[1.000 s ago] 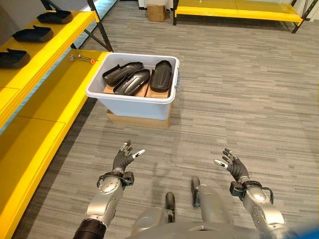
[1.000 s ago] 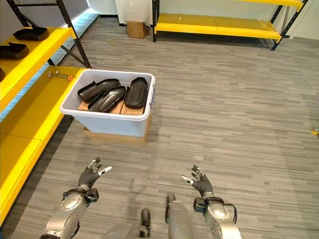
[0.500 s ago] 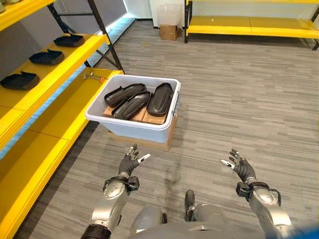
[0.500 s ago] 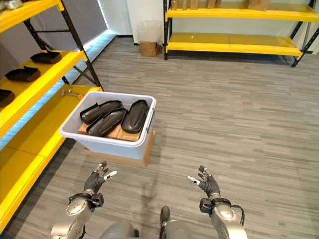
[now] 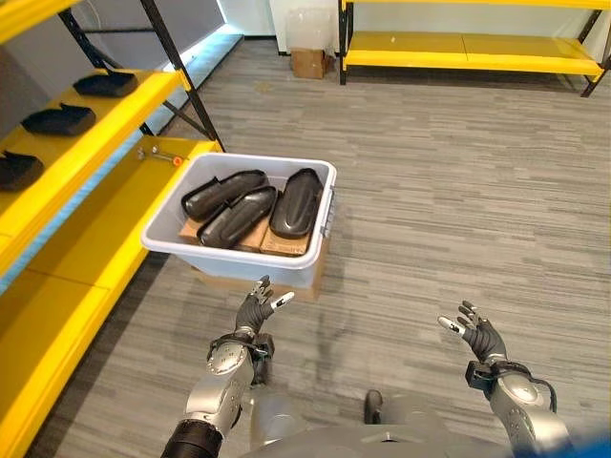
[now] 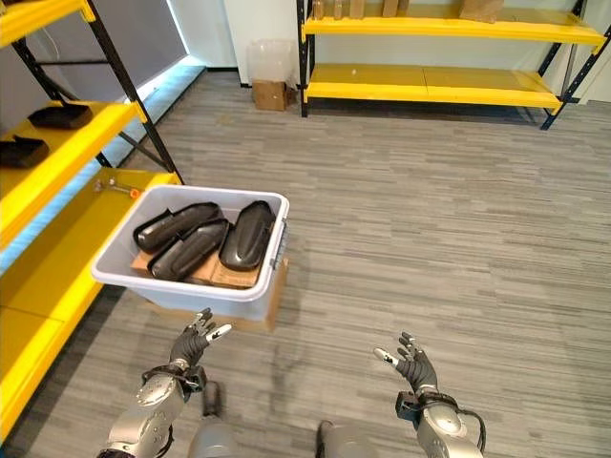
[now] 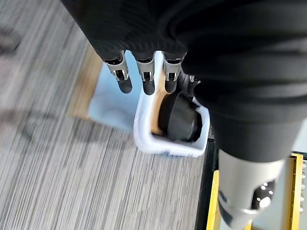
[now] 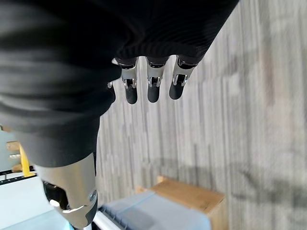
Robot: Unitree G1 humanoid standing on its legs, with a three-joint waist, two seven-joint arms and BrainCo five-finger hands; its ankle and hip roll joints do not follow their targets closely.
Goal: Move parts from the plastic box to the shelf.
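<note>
Three black moulded parts [image 5: 250, 202] are seen lying side by side in a pale plastic box [image 5: 239, 258], which is set on a low cardboard base [image 5: 310, 277] on grey striped flooring. On the robot's left stands a yellow shelf [image 5: 86, 114] with black uprights; on its upper level three similar black parts [image 5: 59, 118] are already laid in a row, well apart from the box. A small tool with an orange tip [image 5: 160, 156] is seen on the lower level, just beside the box's far corner.

Both hands are held out low in front of the robot and nothing is gripped by either. The left hand [image 5: 258, 303] is raised near the box's front wall, not touching it, with its fingers straight and spread. The right hand [image 5: 477, 334] is held over bare floor, well apart from the box, with its fingers likewise relaxed and spread. In the left wrist view the box's corner and one dark part [image 7: 180, 117] are seen past the straight fingertips [image 7: 147, 76].

The task is judged to be partly done at most: if the shelved parts came from the box, three have been moved and three are left. No part is being lifted now, so a reach into the box is judged to be the next step needed.
</note>
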